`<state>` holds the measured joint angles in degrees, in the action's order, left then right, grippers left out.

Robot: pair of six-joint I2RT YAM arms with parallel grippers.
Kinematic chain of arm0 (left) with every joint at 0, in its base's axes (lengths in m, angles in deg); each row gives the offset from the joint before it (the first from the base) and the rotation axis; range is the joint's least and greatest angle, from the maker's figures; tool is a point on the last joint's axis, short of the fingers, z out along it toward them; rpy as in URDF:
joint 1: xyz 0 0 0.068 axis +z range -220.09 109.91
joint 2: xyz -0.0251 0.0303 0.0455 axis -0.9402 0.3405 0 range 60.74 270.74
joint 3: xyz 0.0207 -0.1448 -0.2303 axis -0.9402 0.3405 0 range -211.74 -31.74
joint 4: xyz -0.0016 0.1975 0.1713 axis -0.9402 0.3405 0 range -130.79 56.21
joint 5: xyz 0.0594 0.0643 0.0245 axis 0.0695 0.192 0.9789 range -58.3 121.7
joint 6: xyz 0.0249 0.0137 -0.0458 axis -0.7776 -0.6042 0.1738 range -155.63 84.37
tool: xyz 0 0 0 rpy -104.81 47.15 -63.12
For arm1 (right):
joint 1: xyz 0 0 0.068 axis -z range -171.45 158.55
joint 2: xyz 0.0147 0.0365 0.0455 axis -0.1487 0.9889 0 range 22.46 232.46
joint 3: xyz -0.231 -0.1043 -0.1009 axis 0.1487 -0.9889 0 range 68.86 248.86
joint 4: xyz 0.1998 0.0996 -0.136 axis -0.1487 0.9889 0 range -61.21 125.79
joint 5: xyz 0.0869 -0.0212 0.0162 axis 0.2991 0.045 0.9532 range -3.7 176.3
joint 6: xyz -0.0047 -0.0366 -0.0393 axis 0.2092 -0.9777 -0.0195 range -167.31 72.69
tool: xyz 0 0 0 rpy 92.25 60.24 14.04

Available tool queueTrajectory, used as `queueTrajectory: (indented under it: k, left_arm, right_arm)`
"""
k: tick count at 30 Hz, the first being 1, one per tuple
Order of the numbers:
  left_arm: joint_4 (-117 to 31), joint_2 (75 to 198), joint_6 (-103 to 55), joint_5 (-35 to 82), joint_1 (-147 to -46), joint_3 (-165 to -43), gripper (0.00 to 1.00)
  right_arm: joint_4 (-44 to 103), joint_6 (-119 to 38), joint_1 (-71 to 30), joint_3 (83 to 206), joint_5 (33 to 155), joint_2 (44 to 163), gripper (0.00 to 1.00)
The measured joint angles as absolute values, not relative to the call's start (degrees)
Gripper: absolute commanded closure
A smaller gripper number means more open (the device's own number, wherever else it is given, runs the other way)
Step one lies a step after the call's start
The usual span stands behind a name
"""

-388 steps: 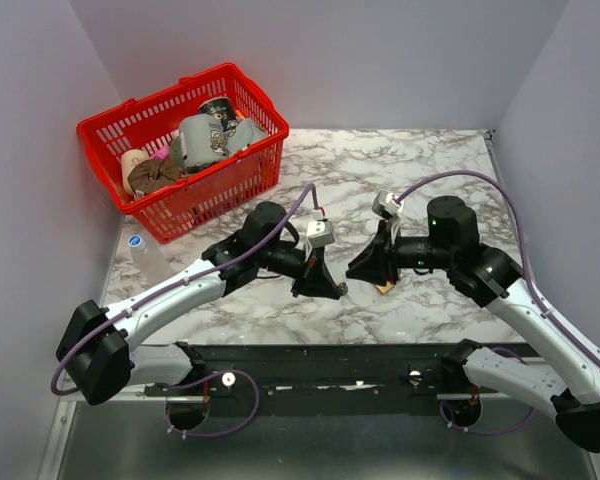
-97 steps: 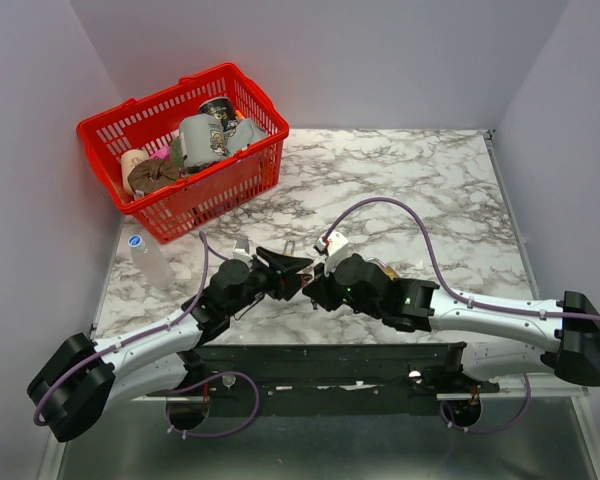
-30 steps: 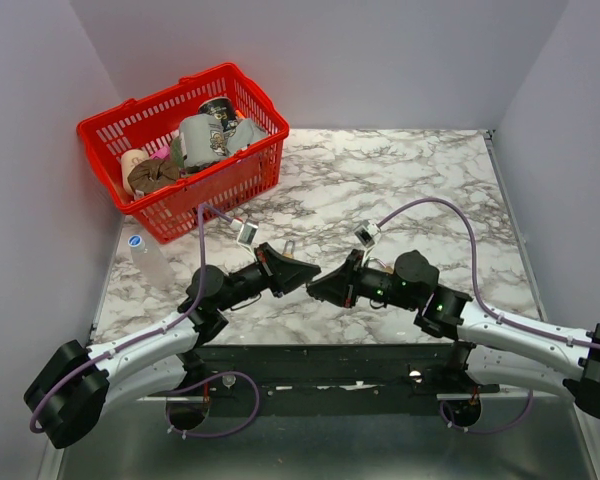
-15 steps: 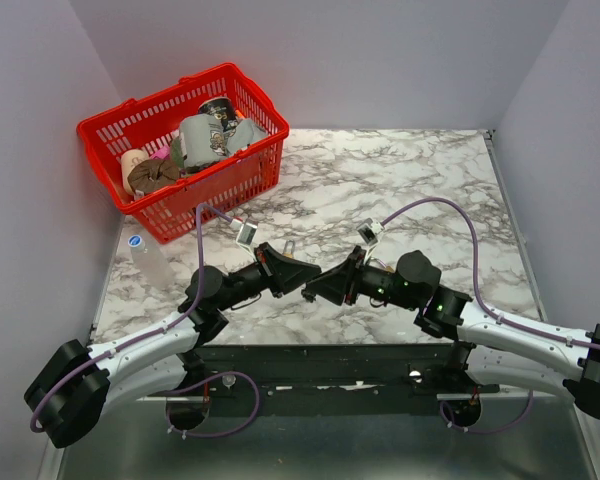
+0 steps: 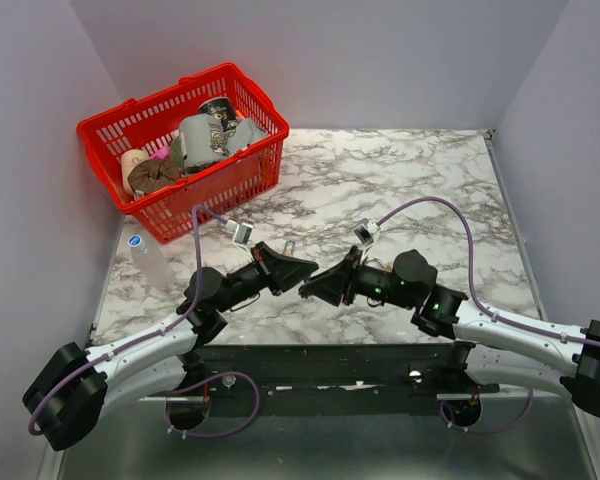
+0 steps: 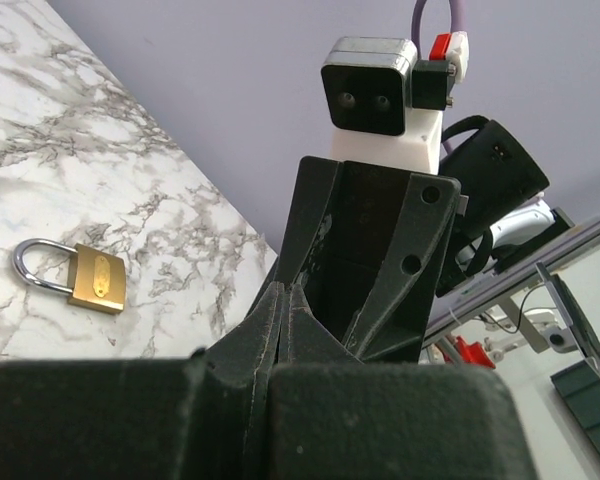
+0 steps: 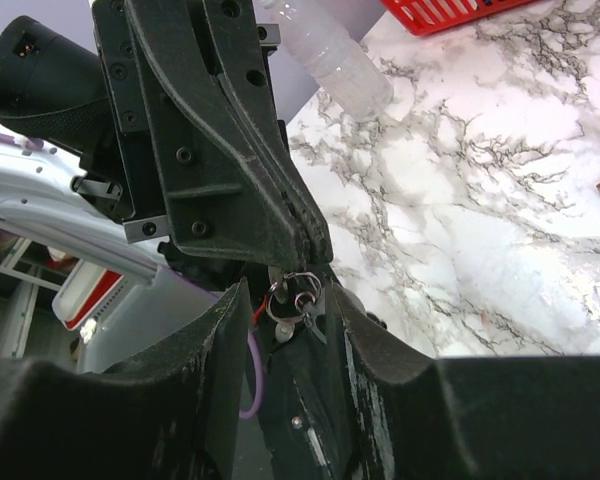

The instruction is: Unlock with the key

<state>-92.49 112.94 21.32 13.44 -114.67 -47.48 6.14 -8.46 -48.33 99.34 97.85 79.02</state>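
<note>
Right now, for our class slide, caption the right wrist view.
Open right gripper flanks the tip of the shut left gripper, where a small silver ring dangles, above a white marbled table.

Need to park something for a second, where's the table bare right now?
The table is bare at far right, from the red basket to the right wall. Crowded: near centre, where left gripper and right gripper meet beside a padlock.

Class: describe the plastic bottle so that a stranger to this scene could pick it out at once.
Find the red basket at the far left corner of the marble table. Just outside its near wall, by the table's left edge, sits the bottle. It is clear with a blue cap, and unlike the basket's jumble it rests alone on the marble.
</note>
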Motion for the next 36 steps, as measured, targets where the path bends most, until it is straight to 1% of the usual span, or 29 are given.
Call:
queueTrajectory:
  k: [6,17,21,24,27,30,32,33,36]
  left_arm:
    - [-91.0,112.24,21.28,15.75,-114.67,-47.05,1.0]
    - [-89.19,112.2,21.15,17.13,-114.69,-47.05,1.0]
    - [-88.9,112.13,21.15,17.24,-114.67,-47.05,1.0]
    - [-88.58,111.87,21.15,17.55,-114.69,-47.05,1.0]
    - [-88.23,111.39,21.15,17.79,-114.67,-47.05,1.0]
    - [-88.18,111.02,21.15,17.96,-114.69,-47.05,1.0]
    - [-88.16,110.84,21.17,18.03,-114.69,-47.05,1.0]
    - [-88.16,110.76,21.17,18.03,-114.67,-47.02,1.0]
    - [-88.18,110.54,21.17,18.03,-114.69,-47.02,1.0]
  right_arm:
    - [6.14,-9.25,-48.33,99.73,97.96,79.46,0.46]
    - [6.16,-10.95,-49.29,101.68,97.81,81.69,0.46]
    - [6.18,-11.41,-49.64,102.31,97.68,82.6,0.51]
    - [6.35,-11.78,-49.64,102.46,97.24,82.87,0.53]
    - [6.62,-12.09,-49.71,102.55,96.93,82.91,0.6]
    - [7.01,-12.42,-49.79,102.55,96.54,82.91,0.64]
    - [7.4,-12.44,-49.86,102.55,96.34,82.91,0.71]
    - [7.51,-12.53,-49.88,102.55,96.26,82.93,0.77]
    - [7.82,-12.77,-49.88,102.55,96.02,83.04,0.85]
